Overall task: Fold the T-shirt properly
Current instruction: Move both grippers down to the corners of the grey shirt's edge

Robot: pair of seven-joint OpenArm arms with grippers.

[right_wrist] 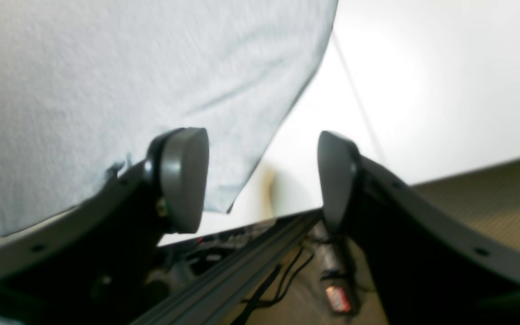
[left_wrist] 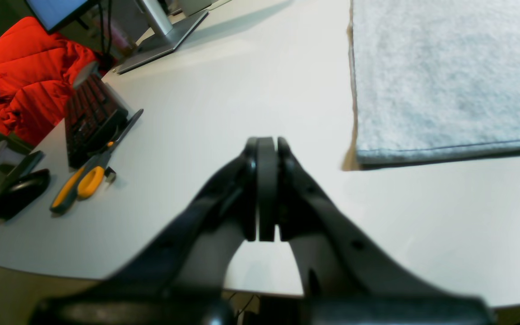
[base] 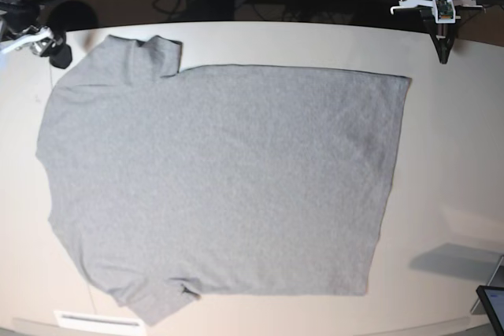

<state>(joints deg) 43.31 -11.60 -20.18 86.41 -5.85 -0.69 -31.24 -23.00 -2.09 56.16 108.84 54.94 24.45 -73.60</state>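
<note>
Right gripper (right_wrist: 262, 180) stands released beside the T-shirt (base: 220, 186), which lies spread flat across the table (base: 449, 171), while left gripper (left_wrist: 266, 189) is clenched empty; grasp sleeve and hem edges squarely before folding

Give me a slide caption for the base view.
Grey T-shirt spread flat on the white table, both arms parked at the far corners.

White matte surface (left_wrist: 251, 90) bearing a black keyboard (left_wrist: 90, 119), orange-handled scissors (left_wrist: 84, 180) and a black computer mouse (left_wrist: 20, 192) near its edge, with a grey monitor stand (left_wrist: 163, 38) and a red padded jacket (left_wrist: 25, 76) beyond.
</note>
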